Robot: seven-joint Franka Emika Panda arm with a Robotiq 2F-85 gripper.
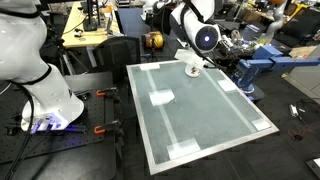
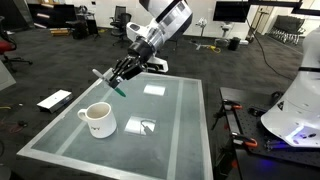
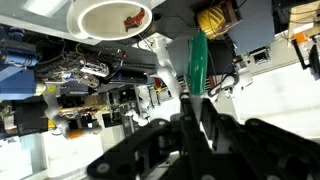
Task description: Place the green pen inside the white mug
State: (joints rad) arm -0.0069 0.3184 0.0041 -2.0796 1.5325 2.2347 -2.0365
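The white mug stands upright on the glass table near a corner. It also shows in an exterior view and at the top of the wrist view, seen from above with its mouth open. My gripper is shut on the green pen and holds it in the air, above and a little behind the mug. In the wrist view the pen sticks out from between the dark fingers and points past the side of the mug. In an exterior view the gripper hangs well above the mug and off to one side.
White tape patches mark the glass table, with one patch near the middle. The robot base stands beside the table. Blue equipment and cluttered benches lie beyond the mug end. A flat white board lies on the floor.
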